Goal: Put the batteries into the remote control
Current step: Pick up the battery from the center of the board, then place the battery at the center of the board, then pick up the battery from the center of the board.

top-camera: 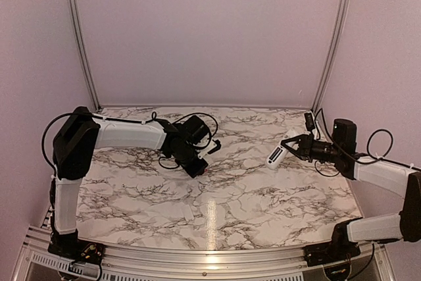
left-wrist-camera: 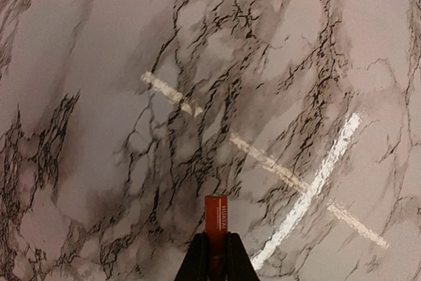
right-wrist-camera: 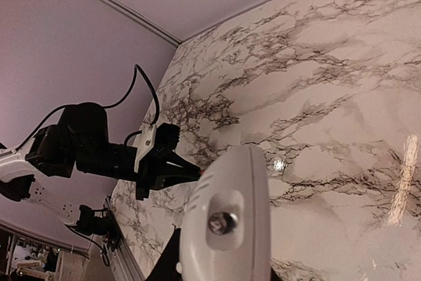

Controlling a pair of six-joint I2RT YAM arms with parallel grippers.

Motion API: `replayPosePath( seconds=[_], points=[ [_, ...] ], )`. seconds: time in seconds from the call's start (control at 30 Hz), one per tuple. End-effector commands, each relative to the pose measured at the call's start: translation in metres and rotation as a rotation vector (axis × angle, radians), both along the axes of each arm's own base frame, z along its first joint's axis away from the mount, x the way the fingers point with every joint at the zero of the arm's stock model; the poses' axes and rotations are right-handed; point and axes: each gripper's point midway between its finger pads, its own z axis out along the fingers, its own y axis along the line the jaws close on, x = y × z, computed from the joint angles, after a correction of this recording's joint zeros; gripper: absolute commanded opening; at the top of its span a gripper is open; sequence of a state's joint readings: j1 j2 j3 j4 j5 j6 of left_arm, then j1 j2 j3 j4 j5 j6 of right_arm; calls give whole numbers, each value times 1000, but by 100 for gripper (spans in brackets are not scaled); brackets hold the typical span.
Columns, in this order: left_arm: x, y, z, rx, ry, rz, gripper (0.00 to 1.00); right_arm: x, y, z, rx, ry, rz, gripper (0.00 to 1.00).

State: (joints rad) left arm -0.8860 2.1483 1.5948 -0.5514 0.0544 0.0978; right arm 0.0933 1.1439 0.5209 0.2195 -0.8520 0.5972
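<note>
Holding, left: left gripper [left-wrist-camera: 216, 243] clamped on the orange battery [left-wrist-camera: 216, 215], low over the table [top-camera: 217, 202] left of its centre; whether the battery touches the marble cannot be told.
Battery grip: pinched at one end, free end jutting past the fingertips, probably so it can lead into a slot.
Holding, right: right gripper [top-camera: 288, 147] closed on the remote control [top-camera: 275, 156], raised near the table's right edge.
Remote pose: one end aimed at the left arm, likely presented for loading.
Dark battery: not in view.
Step, judged: battery secured; bringing it to the remote not yet done.
</note>
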Motion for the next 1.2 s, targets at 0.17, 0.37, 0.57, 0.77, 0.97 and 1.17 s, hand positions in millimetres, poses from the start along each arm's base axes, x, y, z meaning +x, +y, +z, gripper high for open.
replayPosePath(
  seconds=[0.17, 0.37, 0.57, 0.77, 0.97, 1.17],
  points=[
    [-49, 104, 15, 27, 116, 317, 0, 3, 31, 23, -2, -81, 99, 0],
    [-74, 140, 5, 62, 139, 408, 0, -1, 49, 23, 0, -83, 145, 0],
    [-87, 156, -15, 104, 174, 446, 0, -5, 64, 20, -6, -72, 190, 0],
    [-88, 160, -22, 140, 180, 447, 15, -6, 74, 17, -14, -60, 214, 0],
    [-88, 160, -27, 174, 193, 424, 25, -4, 77, 16, -22, -51, 225, 0],
    [-85, 158, -28, 191, 193, 414, 16, -3, 77, 16, -26, -50, 226, 0]
  ],
)
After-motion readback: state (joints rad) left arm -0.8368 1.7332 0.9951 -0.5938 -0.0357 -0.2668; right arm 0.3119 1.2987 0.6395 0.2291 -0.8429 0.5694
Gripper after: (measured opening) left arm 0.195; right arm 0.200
